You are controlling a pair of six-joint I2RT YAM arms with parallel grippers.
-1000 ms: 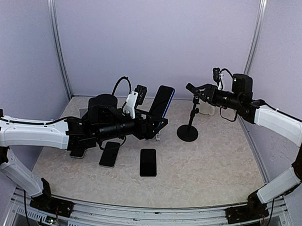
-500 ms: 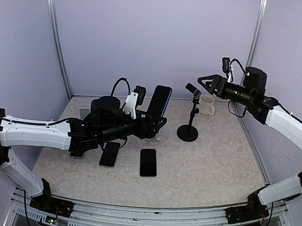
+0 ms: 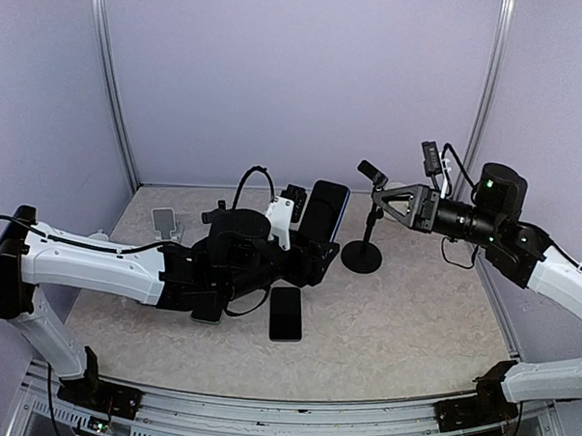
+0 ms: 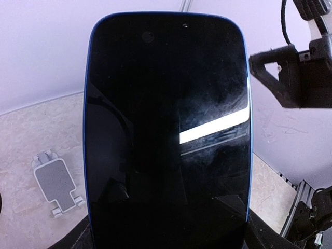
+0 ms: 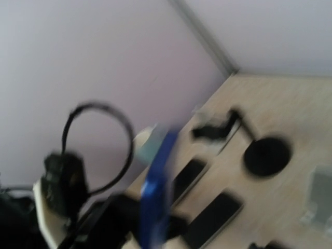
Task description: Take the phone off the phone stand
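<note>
**Top external view.** Table [image 3: 412,320] surface is beige and marbled. Lilac walls [image 3: 297,83] close the back and both sides, with metal posts in the two back corners. An aluminium rail runs along the near edge.
- Left gripper [image 3: 315,252], centre of frame, is clamped on the lower part of the phone [image 3: 324,212]. The phone is blue-edged and stands upright above the table.
- Whether the phone's foot touches anything cannot be told, because the arm hides it.
- Right gripper [image 3: 382,193] hangs in the air at right of centre, pointing left. Cannot tell if its fingers are apart or together.
- A black round-based stand [image 3: 363,257] sits just below the right gripper.
- One dark phone [image 3: 285,312] lies flat at lower centre.

**Left wrist view.**
- The phone's dark screen fills most of the frame and is upright.
- At lower left a white stand [image 4: 54,184] rests on the marbled surface, apart from the phone.
- The right gripper shows at upper right, against the lilac wall.

**Right wrist view.**
- The view is blurred.
- The phone appears edge-on as a blue strip at lower centre.
- The round-based stand is at right, on the beige surface.
- The wall corner is at top.
</note>
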